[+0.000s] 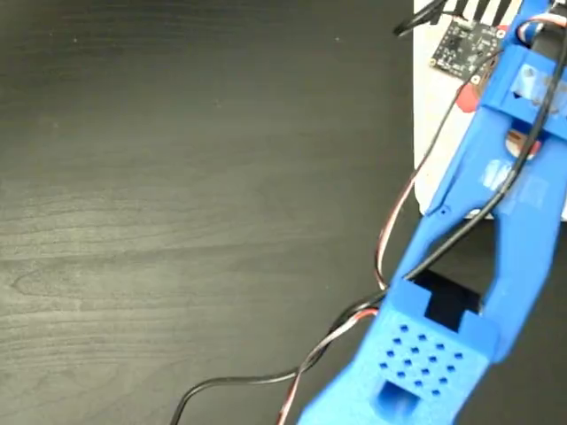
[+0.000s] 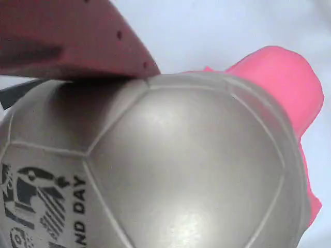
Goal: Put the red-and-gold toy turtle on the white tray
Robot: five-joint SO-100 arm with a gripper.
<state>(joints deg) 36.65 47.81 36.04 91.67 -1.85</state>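
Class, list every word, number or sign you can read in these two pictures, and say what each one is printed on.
"DAY": on the shiny domed shell of the red-and-gold toy turtle, wrist view.
"...ND": cut-off word before it; the dark emblem beside it is unreadable.
Dark circuit board on the blue arm: markings too small to read.

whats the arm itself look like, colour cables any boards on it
In the fixed view the arm is bright blue plastic, boxy and angular, with a grid of small diamond-shaped holes on one flat face. Black, red and white cables run loose along it. A small dark circuit board sits near its far end. In the wrist view a reddish finger shows.
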